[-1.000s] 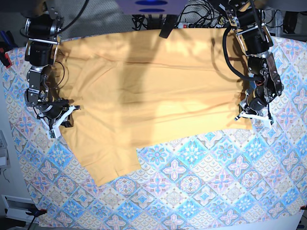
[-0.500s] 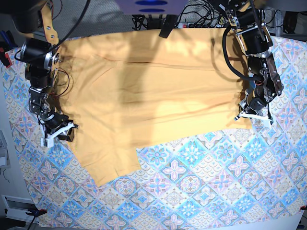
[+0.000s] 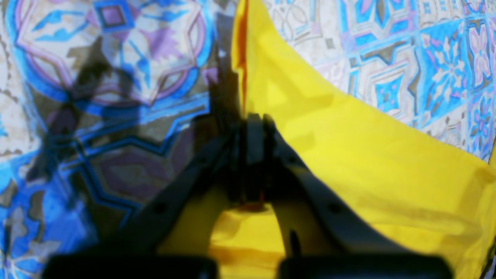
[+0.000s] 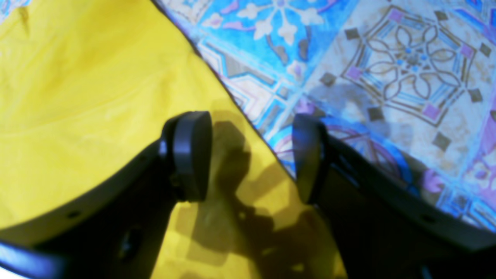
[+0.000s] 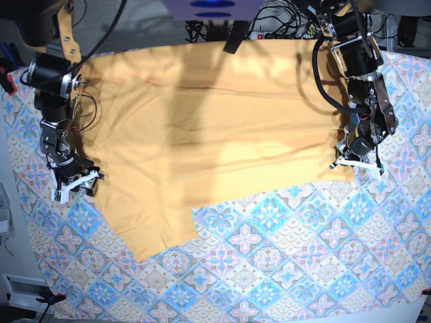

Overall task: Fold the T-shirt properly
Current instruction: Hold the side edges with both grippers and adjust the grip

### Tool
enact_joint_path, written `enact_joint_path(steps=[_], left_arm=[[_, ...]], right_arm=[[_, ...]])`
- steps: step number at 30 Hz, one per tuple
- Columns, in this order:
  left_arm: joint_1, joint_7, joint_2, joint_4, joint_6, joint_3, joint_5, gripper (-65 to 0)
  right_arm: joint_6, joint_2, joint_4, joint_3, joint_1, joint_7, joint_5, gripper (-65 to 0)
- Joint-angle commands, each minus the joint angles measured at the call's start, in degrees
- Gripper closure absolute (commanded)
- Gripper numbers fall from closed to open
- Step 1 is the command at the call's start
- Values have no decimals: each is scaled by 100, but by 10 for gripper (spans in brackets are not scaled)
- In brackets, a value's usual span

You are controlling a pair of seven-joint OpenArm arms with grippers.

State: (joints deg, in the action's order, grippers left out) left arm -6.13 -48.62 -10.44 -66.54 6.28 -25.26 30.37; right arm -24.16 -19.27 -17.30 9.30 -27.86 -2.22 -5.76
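Yellow-orange shirt (image 5: 215, 128) spread flat on a tiled cloth.

It lies wide across the far half of the cloth, plain face up, with no lettering showing in any view. Its far edge runs along the cloth's far side. The near edge steps: on the base view's left a flap hangs farther toward the near side, ending in a slanted hem; the rest stops short. Soft creases cross the middle. One side edge stands pinched into a raised fold (image 3: 242, 58).
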Motion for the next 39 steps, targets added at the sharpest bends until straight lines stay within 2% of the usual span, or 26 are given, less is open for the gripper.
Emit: enact_joint_path(steps=[1, 3, 5, 11, 15, 19, 24, 28, 34, 39], left_arm=[[-86, 75, -77, -110, 44, -11, 36, 0], [-95, 75, -77, -110, 44, -11, 36, 0], [-103, 75, -77, -110, 44, -11, 36, 0], [-103, 75, -77, -110, 44, -11, 36, 0], [-95, 75, -77, -110, 44, -11, 36, 0], [-95, 75, -77, -110, 44, -11, 36, 0], [-95, 75, -77, -110, 44, -11, 36, 0], [-95, 75, -77, -110, 44, -19, 36, 0], [-86, 75, -86, -110, 44, -19, 36, 0], [-86, 75, -86, -198, 44, -28, 36, 0]], right_arm=[[-41, -91, 29, -117, -146, -73, -44, -321], [-50, -91, 90, -460, -137, -64, -44, -320], [-50, -91, 99, -864, -137, -64, -53, -292], [-111, -82, 90, -1321, -137, -64, -70, -135], [-498, -82, 90, -1330, -137, -37, -70, -54], [-920, -82, -24, -1286, -164, 305, -70, -2], [-929, -108, -639, -1277, -49, 516, -88, -2], [-929, -249, -965, -1260, 74, 534, -97, -2], [-938, -249, -1299, -609, 329, 578, -61, -2], [-938, -258, -1826, -345, 601, 965, -61, -2]])
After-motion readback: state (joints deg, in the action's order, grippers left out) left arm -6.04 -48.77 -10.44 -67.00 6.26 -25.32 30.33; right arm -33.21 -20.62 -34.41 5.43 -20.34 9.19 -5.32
